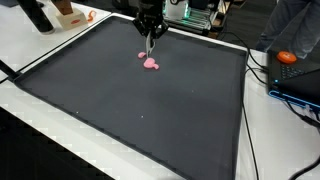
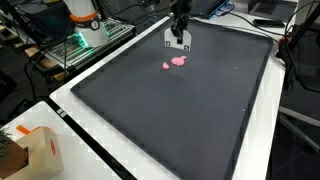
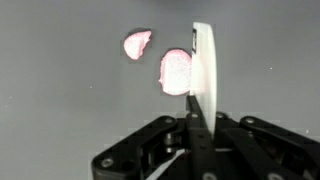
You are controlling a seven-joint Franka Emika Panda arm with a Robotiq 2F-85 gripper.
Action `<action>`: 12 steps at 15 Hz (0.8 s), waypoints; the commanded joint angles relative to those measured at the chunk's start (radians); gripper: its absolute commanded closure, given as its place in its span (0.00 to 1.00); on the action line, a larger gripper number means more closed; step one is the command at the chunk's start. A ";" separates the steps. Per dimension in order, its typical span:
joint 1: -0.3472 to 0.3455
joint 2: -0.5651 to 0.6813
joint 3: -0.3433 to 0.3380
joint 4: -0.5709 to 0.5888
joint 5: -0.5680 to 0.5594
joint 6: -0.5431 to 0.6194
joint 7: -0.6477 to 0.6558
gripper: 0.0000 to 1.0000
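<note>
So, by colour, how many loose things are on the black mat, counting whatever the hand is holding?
pink pieces: 2, lying apart from each other on the black mat
white flat piece: 1, held in the hand
Total: 3

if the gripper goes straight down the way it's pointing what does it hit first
Likely the larger pink rounded lump close under the gripper, or the dark grey mat beside it; depth is unclear.
</note>
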 commanded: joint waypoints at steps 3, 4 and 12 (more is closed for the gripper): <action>0.000 0.078 -0.017 -0.044 0.005 0.120 -0.007 0.99; -0.002 0.088 -0.015 -0.050 0.016 0.140 -0.020 0.99; 0.015 0.130 -0.040 -0.045 -0.027 0.197 0.007 0.99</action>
